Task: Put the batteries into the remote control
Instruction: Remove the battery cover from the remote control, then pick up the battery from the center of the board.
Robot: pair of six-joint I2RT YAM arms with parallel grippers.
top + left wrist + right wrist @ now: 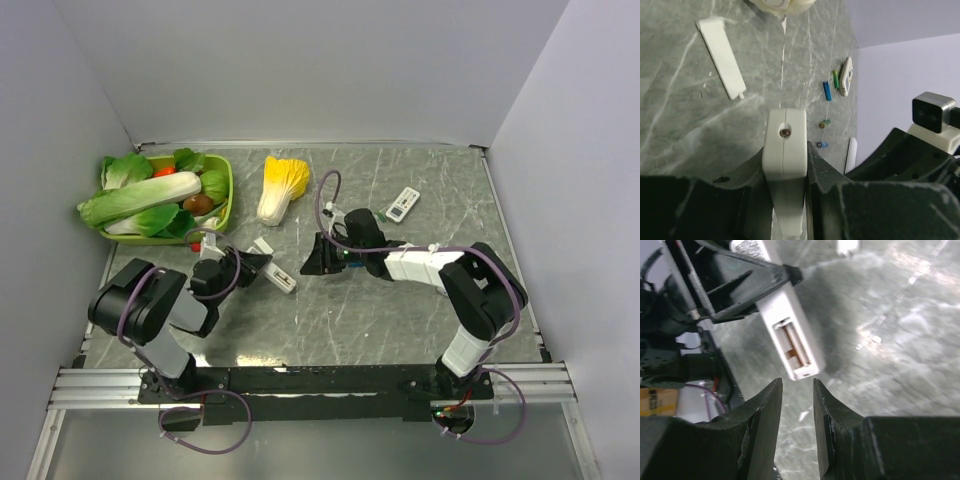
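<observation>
My left fingers (822,172) are clamped on the two sides of the remote control (786,150), holding it out over the surface (680,130) with its far end free. My right fingers (762,430) stand a little apart with nothing that I can see between them. They hang just short of that free end, where the open battery bay (790,345) faces the right wrist camera. Something pale and rounded lies in the bay, but I cannot tell whether it is a cell or only moulding and contacts.

The loose batteries (827,91) lie on the surface well away from the held remote, scattered beside a second remote (845,76). The white back cover (722,57) lies flat on its own.

As I read it, the step in hand is working at the open bay with the right arm, since those fingers are close to it. If I then had to fetch a cell, I would come down on one battery across its middle so that both ends stay free, and close gently because a round cell will roll. Back at the bay, I would lead with the end that meets the spring, push against it, then lower the other end in. The left grip must not slacken while I press, or the remote will pivot away
</observation>
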